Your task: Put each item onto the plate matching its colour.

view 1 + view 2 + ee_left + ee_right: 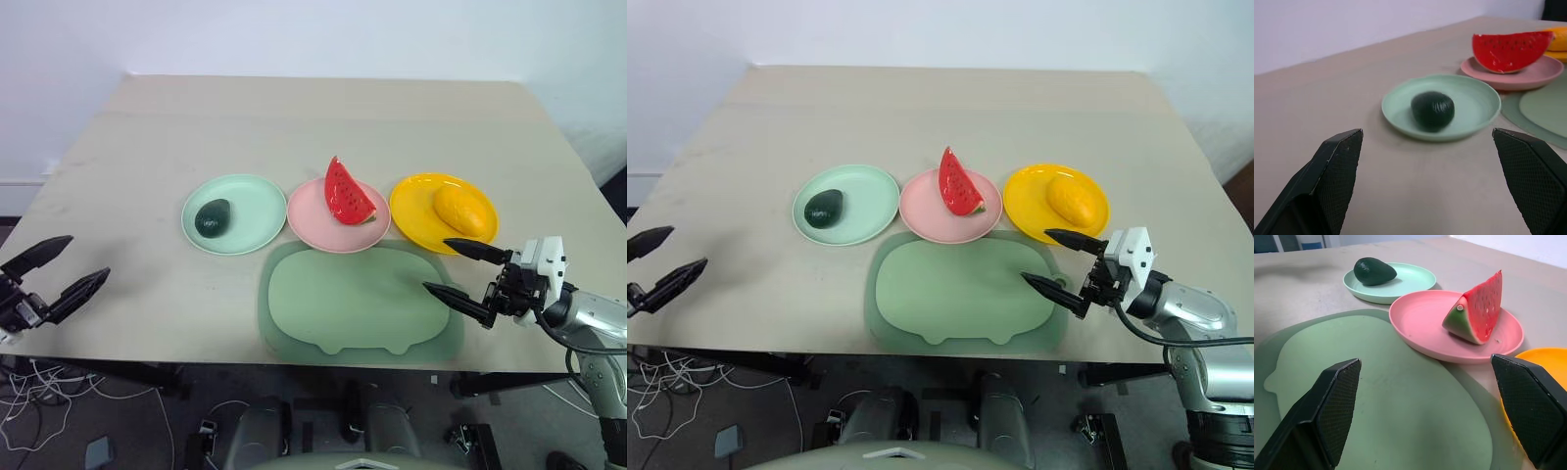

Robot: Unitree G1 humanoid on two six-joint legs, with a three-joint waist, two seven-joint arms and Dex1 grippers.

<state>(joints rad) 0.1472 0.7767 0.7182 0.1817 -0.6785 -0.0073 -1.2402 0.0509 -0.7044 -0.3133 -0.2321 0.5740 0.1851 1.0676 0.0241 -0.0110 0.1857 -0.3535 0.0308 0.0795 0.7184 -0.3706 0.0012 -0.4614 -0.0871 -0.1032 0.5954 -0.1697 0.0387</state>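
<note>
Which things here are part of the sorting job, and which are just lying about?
Job: avocado on green plate; watermelon on pink plate; mango on yellow plate.
Lying about: pig mat; cables on the floor.

Left claw (54,267) is hovering at the near left, fingers spread wide, apparently empty. Right claw (466,274) is hovering at the near right, likewise spread.

The avocado (212,216) was seen on the mint green plate (251,203), well beyond the spread fingers of the left gripper (56,268); the mango (459,210) lay just past the right gripper (458,269).
</note>
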